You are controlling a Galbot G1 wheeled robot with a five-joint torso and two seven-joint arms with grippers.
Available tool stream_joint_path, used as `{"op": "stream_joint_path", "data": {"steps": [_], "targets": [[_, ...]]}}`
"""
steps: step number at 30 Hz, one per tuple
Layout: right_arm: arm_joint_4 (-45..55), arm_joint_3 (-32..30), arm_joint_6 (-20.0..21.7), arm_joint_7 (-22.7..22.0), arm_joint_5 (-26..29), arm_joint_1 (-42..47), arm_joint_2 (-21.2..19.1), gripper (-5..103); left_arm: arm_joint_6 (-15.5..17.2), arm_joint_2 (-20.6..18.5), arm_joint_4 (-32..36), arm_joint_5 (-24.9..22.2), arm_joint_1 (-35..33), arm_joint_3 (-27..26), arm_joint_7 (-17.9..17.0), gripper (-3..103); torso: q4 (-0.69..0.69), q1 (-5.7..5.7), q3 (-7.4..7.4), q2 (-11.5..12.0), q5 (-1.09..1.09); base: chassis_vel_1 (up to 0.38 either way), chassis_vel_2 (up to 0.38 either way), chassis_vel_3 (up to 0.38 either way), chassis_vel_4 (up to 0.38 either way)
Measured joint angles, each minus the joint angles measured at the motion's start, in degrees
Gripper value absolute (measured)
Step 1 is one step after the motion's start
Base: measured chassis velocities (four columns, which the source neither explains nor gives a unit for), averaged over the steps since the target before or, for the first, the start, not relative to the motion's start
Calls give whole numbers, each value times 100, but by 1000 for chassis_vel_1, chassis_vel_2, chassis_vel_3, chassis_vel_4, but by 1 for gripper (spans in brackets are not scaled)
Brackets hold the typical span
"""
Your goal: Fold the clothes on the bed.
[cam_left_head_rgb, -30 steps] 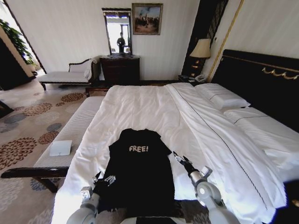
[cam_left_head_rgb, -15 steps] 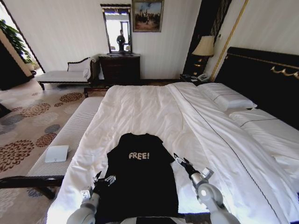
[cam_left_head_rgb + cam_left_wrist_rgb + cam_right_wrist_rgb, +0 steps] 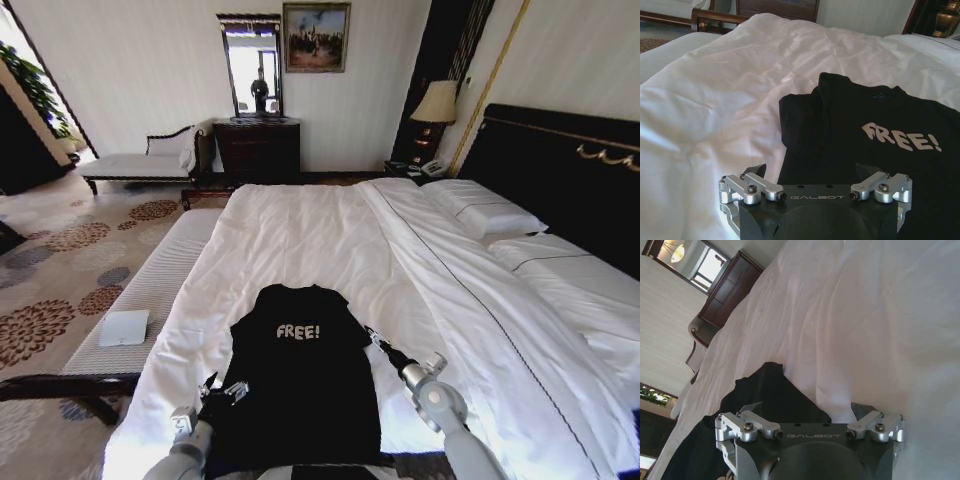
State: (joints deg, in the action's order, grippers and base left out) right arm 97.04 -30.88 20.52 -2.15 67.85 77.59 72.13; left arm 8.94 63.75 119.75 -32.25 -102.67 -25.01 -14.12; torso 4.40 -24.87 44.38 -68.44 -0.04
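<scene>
T-shirt (image 3: 298,375), black with white "FREE!" lettering, lies spread flat and face up on the bed (image 3: 300,230), near the bed's near edge, neck pointing toward the far side. Neither sleeve appears turned inward yet, leaving the shirt at full width; this is a judgement from the outline in the head view.

Left tool (image 3: 222,392) sits low at the shirt's left edge, over the lower part of the cloth. In the left wrist view its fingers (image 3: 756,186) stand spread, nothing between them. Right tool (image 3: 386,350) sits just beside the shirt's right edge, near the sleeve, over white sheet. Its fingers (image 3: 751,427) likewise stand apart and hold nothing.

Step in hand, as judged: approach to a grasp, with no cloth yet taken. Lengthwise folding remains undone.

Next move calls for both tools to descend onto matching points at the two edges and pinch the shirt only. Risk noted: soft sheet may be gathered along with the shirt.
</scene>
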Motion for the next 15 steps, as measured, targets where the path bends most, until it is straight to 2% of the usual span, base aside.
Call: {"op": "stream_joint_path", "data": {"steps": [3,6,7,10,11,15], "targets": [[-59,9,17,-29,-11,-31,35,99,4,-14,-10,-33,71,29,-8,100,0,0,0,0,0,0,0,0,0],[-90,4,37,-36,-12,-22,42,87,26,-7,-11,-47,106,52,-43,100,0,-1,0,0,0,0,0,0,0],[-90,4,37,-36,-12,-22,42,87,26,-7,-11,-47,106,52,-43,100,0,-1,0,0,0,0,0,0,0],[-82,-29,64,-37,4,35,62,76,32,13,-2,-67,27,6,-76,100,0,-1,0,0,0,0,0,0,0],[-82,-29,64,-37,4,35,62,76,32,13,-2,-67,27,6,-76,100,0,-1,0,0,0,0,0,0,0],[-34,-30,83,-29,-6,100,88,54,32,24,47,-150,-71,-71,-86,100,0,0,0,0,0,0,0,0,0]]}}
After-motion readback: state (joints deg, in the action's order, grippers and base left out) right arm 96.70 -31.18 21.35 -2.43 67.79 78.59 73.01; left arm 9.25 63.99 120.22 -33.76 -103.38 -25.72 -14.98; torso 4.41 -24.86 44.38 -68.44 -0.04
